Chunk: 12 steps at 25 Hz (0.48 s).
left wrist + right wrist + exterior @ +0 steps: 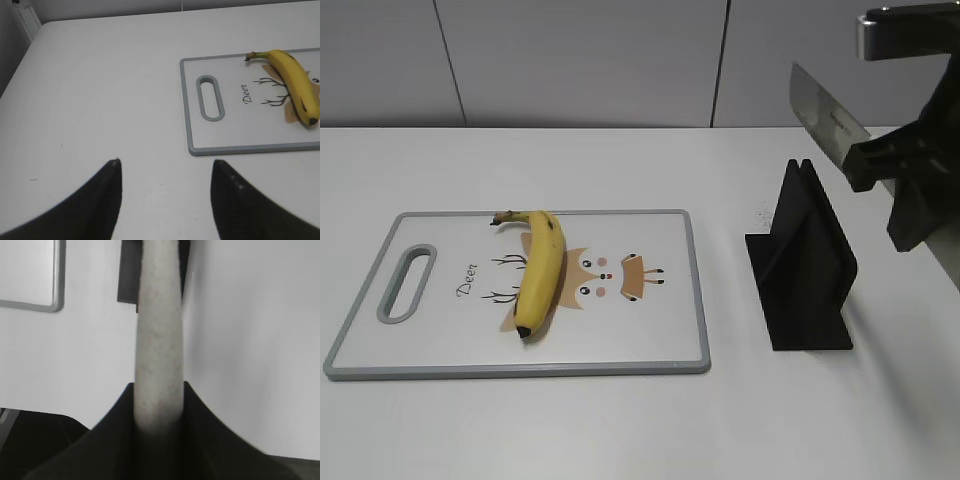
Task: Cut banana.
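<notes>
White table: cutting board left, black knife stand right, well apart.

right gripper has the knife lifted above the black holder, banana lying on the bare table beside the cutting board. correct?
One error: the banana lies on the cutting board, not on the bare table; the exterior view shows it across the deer print. The rest holds: the right gripper has the knife lifted above the black holder.
</notes>
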Motion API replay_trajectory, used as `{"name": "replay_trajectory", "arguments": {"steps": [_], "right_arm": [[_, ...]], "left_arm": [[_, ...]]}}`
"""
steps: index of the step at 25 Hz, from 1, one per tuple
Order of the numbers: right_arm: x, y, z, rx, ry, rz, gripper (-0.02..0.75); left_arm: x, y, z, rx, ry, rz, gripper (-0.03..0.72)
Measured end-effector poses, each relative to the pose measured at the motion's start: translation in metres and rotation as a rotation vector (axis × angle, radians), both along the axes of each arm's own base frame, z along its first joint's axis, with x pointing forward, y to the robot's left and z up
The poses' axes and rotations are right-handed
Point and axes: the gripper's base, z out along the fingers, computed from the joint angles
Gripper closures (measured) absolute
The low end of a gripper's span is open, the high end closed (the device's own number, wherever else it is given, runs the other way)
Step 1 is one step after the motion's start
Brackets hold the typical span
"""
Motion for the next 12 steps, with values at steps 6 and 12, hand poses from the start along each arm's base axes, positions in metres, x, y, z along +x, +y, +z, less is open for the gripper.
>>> {"name": "replay_trajectory", "arguments": {"steps": [6, 12], "right_arm": [[0.008, 0.004, 0.026, 0.022, -0.088, 0.095, 0.564], [0.015, 0.008, 0.059, 0.037, -0.204, 0.201, 0.564]], "left_arm": [[0.000, 0.000, 0.000, 0.000, 0.000, 0.000, 0.144], [0.001, 0.000, 0.000, 0.005, 0.004, -0.003, 0.149]]}}
